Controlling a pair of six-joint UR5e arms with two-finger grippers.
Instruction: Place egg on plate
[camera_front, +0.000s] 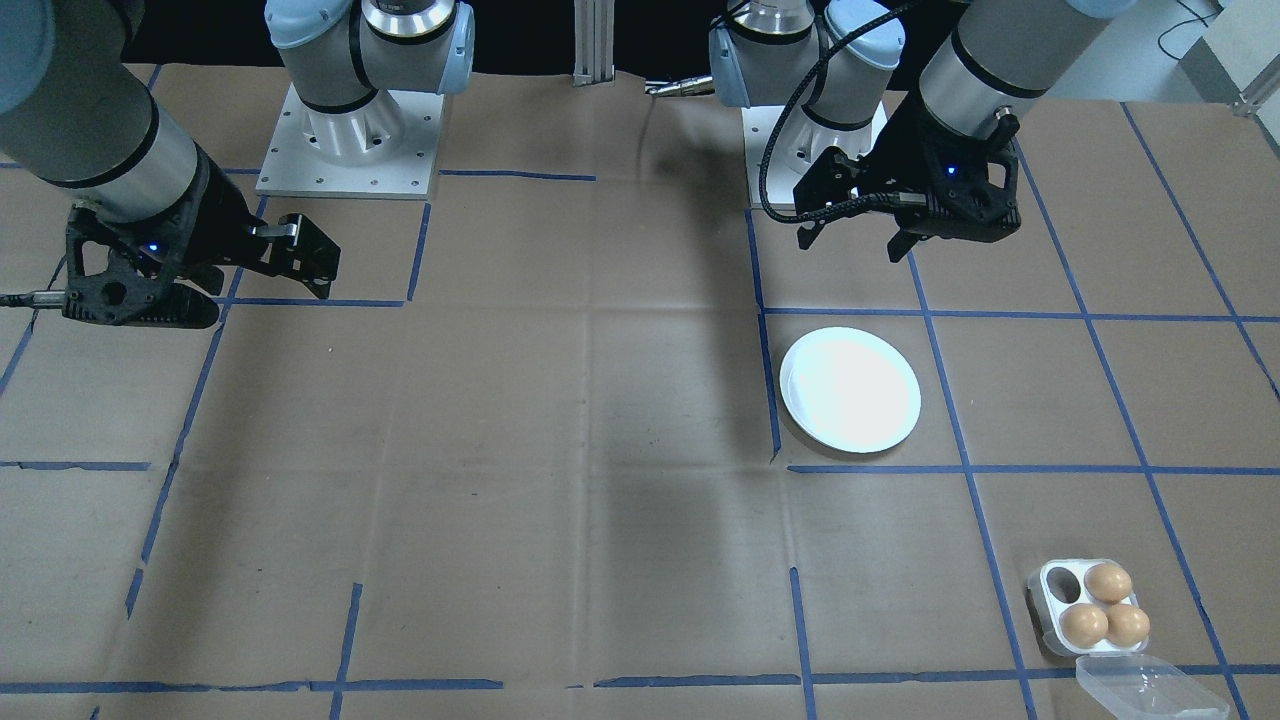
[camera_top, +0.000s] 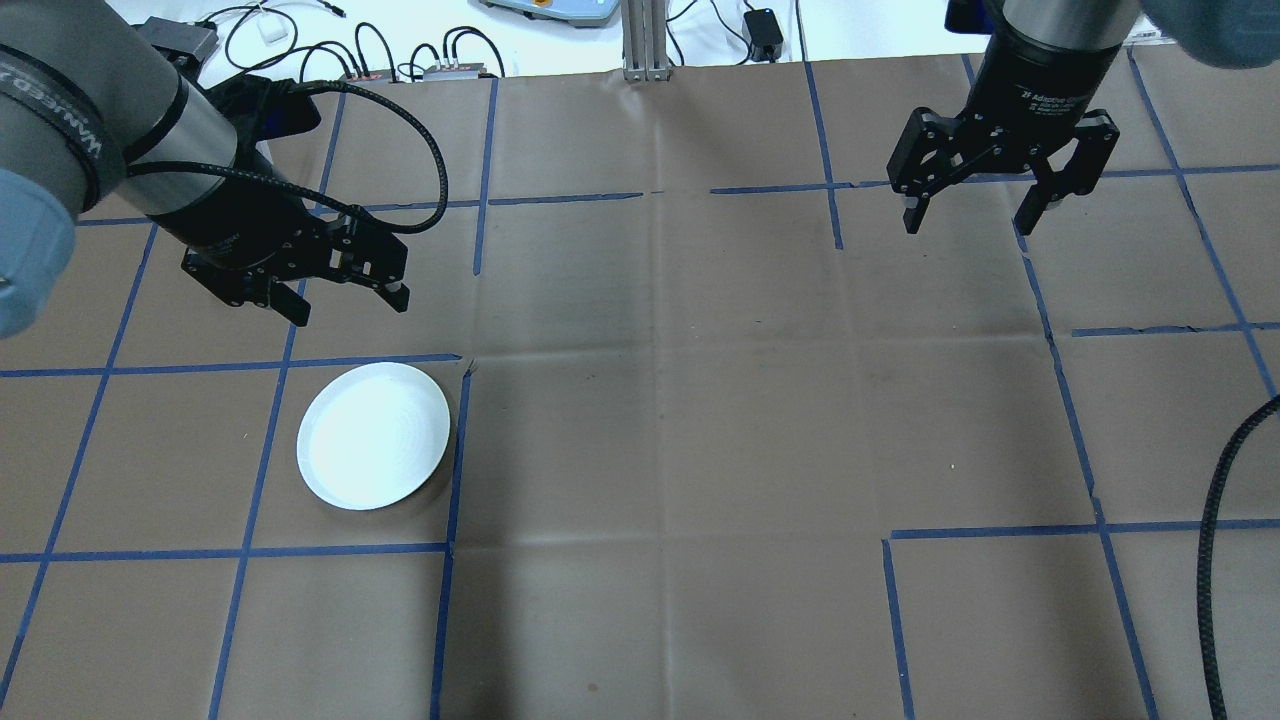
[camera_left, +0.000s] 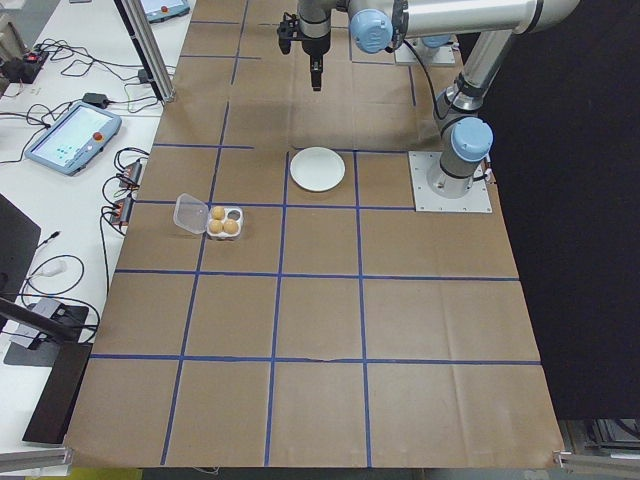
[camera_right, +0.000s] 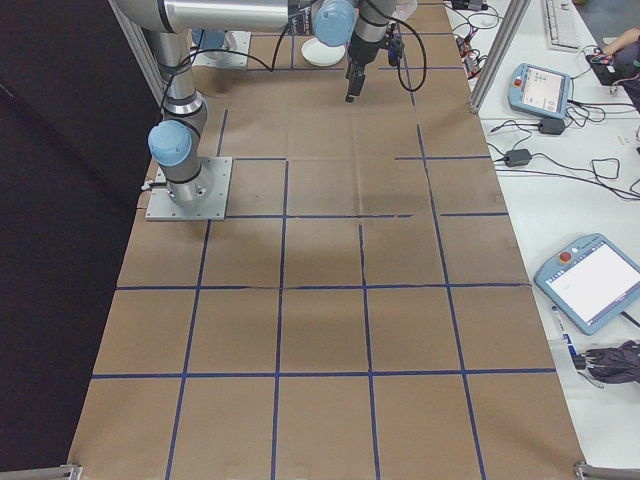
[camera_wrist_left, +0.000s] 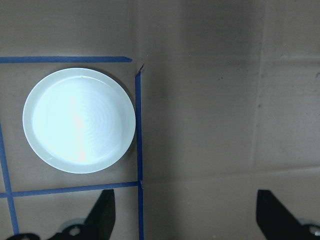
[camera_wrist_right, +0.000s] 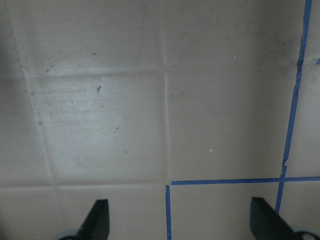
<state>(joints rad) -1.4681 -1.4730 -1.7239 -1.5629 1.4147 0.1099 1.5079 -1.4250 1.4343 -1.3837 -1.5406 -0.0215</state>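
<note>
My left pincer (camera_front: 858, 236), open and empty, hangs above the table beside the plate (camera_front: 850, 390); the eggs (camera_front: 1105, 606) (tray, lid off) lie beyond the plate, farther from my base.

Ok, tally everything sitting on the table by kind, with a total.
Eggs: 3
Egg tray: 1
Clear lid: 1
Plate: 1
Total: 6
</note>
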